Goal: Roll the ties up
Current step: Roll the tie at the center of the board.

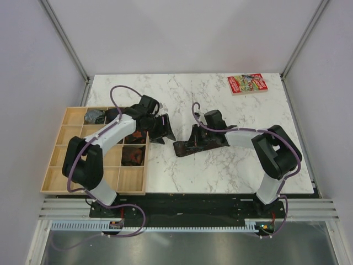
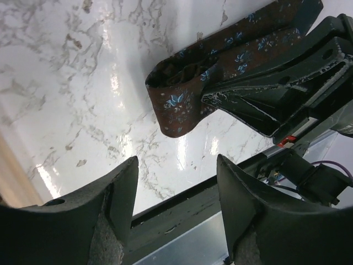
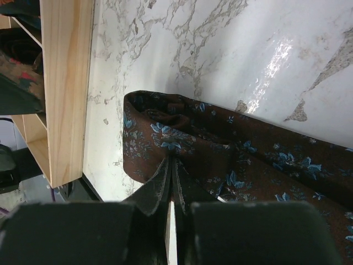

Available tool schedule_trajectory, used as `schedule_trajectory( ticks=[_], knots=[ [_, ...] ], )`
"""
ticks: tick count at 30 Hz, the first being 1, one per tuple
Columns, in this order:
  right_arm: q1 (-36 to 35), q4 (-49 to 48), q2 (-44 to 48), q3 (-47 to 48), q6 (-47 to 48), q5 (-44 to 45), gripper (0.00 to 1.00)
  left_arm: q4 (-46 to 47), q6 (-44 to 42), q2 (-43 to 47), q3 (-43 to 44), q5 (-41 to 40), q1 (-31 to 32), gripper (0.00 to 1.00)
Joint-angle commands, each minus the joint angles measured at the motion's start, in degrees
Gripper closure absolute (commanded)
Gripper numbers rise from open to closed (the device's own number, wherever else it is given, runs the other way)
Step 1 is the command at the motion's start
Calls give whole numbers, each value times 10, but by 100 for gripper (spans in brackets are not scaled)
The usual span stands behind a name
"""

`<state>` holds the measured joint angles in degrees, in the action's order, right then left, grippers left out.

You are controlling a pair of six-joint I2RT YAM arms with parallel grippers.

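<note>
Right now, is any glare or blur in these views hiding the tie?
Left wrist view: glare streaks on the marble table beside the tie, whose pattern is legible. Right wrist view: a bright patch upper right; the right gripper in the foreground is dark and soft. Top view: even light, tie small and dark.

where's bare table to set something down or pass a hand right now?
Free: the far strip of table from the tray across to the booklet, and the near strip between tray and right arm. Crowded: centre, where the right claw pinches the tie and the open left claw hovers beside it.
</note>
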<state>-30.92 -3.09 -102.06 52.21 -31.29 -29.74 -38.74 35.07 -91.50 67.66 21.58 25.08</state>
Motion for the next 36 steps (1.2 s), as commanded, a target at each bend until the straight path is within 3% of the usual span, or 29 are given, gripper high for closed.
schedule_trajectory(
  ticks=[1,13,31,33,36],
  knots=[
    [19,35,-16,-40,29,44,92,85,24,-27,-20,8,24,34],
    [32,-2,-24,-67,26,28,94,197,80,-68,-93,-17,65,33],
    [34,-15,-29,-83,22,22,95,339,172,-111,-166,-75,92,43],
    [34,-16,-28,-84,22,21,95,343,173,-121,-164,-80,93,45],
    [35,-17,-30,-88,21,21,95,357,176,-129,-169,-92,93,57]
  ],
)
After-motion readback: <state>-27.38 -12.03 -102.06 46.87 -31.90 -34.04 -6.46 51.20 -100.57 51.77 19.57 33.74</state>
